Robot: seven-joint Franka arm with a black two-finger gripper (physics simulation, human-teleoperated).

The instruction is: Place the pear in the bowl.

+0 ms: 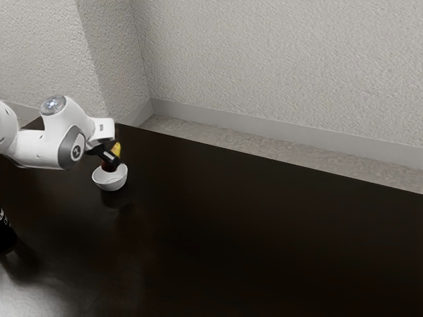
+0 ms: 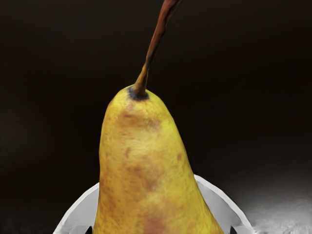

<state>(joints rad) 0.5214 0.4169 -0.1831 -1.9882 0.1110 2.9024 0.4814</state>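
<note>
Glossy dark table, smooth white bowl, rough plaster-like wall, waxy-looking pear.

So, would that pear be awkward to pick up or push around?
The pear widens from a narrow neck, so if pushed on its side it would probably roll in a curve. Its skin looks fairly smooth, so a loose grip might slip. The thin stem is likely the easiest part to snap.

Your white arm reaches in from the exterior view's left and bends at the grey-ringed wrist joint, your black gripper hanging low beyond it. Its two fingers stand apart, yet closed firmly on the load between them.
</note>
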